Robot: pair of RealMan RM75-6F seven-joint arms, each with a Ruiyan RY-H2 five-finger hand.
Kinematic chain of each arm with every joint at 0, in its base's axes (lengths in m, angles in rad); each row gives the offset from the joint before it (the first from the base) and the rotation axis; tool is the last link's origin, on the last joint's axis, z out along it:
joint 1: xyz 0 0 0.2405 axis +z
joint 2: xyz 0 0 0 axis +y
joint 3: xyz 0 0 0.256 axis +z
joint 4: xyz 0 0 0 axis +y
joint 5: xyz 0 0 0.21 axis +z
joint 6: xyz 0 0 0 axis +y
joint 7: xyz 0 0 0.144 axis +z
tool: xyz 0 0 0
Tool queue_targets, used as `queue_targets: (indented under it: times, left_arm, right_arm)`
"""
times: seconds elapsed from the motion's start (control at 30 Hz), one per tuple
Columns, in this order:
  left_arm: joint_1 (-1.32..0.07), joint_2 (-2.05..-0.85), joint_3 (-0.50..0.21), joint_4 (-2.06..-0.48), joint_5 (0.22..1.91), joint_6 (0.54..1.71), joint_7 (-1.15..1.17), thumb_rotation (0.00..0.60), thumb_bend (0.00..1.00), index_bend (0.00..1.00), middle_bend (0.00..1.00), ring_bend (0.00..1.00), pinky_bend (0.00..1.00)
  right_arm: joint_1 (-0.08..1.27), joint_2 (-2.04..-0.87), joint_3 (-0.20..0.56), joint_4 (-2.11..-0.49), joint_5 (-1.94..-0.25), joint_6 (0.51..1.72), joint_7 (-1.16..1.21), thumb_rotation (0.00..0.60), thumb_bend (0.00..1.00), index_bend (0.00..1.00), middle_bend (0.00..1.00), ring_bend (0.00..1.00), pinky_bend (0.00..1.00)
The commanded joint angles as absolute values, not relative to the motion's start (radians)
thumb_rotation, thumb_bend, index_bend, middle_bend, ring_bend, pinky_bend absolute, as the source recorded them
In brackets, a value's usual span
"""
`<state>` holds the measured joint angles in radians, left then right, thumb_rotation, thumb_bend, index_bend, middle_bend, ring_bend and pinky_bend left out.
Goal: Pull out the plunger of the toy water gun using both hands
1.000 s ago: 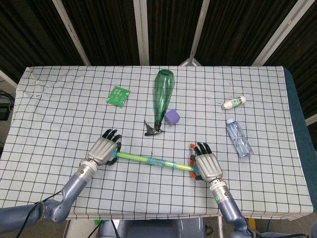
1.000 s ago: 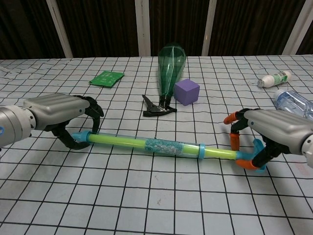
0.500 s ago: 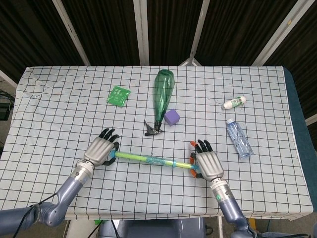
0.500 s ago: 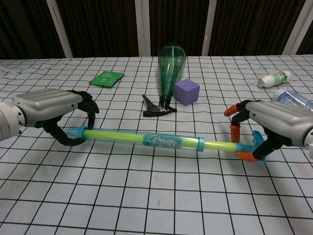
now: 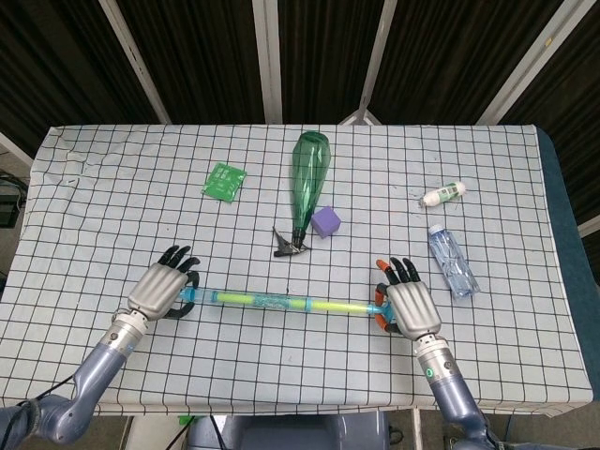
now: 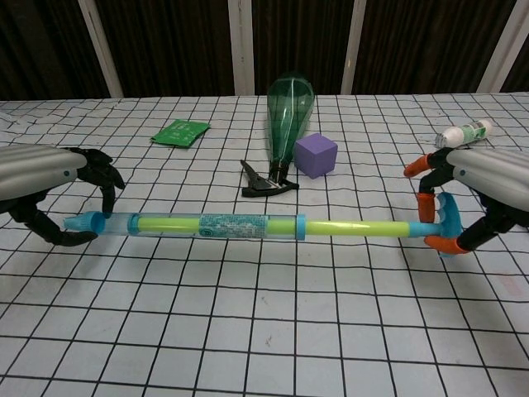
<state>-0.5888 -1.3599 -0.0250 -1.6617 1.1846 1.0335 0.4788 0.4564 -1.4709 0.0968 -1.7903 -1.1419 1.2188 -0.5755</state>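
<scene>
Compared with a second ago, the toy water gun [image 6: 216, 225] is seen stretched much longer: the left hand [image 5: 161, 290] has been moved further left and the right hand [image 5: 410, 307] further right, and the yellow-green plunger rod [image 6: 355, 227] is now exposed over a long stretch between the barrel's blue end ring and the blue handle [image 6: 443, 220], where earlier only a short piece was showing. The barrel has been carried left with the left hand, and the whole toy now lies nearly level across the front of the checkered table [image 5: 112, 187] instead of slanting. In the chest view the toy appears lifted just off the cloth, though contact cannot be told for sure. The left hand's dark fingers [image 6: 97, 172] are curled around the blue nozzle end [image 6: 83, 222] of the barrel, gripping it. The right hand's orange-tipped fingers [image 6: 426, 198] are hooked around the blue handle, with the thumb below it. The barrel is clear plastic with a printed label at mid-length and the yellow rod visible inside. Behind the toy, unchanged, are a green bottle [image 5: 307, 183] lying on its side, a purple cube [image 5: 326, 221], the green bottle's black spray trigger head, a green packet [image 5: 223, 180], a clear water bottle [image 5: 453, 262] and a small white bottle [image 5: 442, 195].
</scene>
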Motion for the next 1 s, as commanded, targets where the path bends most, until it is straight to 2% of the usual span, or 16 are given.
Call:
queue_targets:
  times: [0.03, 0.57, 1.0]
  left_arm:
    - [-0.575, -1.334, -0.013, -1.668, 1.201, 1.044, 0.458, 0.6, 0.53, 0.6, 0.18, 0.0, 0.0]
    - [-0.542, -1.252, 0.012, -1.679, 1.25, 1.062, 0.407, 0.6, 0.53, 0.6, 0.18, 0.0, 0.0]
    - [-0.53, -1.235, 0.014, -1.67, 1.255, 1.057, 0.408, 0.6, 0.53, 0.61, 0.18, 0.0, 0.0]
  right_arm:
    - [0.452, -1.454, 0.098, -1.799, -1.144, 1.225, -0.57, 0.6, 0.43, 0.67, 0.17, 0.0, 0.0]
    - [0.44, -1.395, 0.109, -1.794, -1.125, 1.233, -0.547, 0.6, 0.43, 0.67, 0.17, 0.0, 0.0]
    - [0.44, -1.363, 0.119, -1.781, -1.114, 1.225, -0.521, 0.6, 0.43, 0.67, 0.17, 0.0, 0.0]
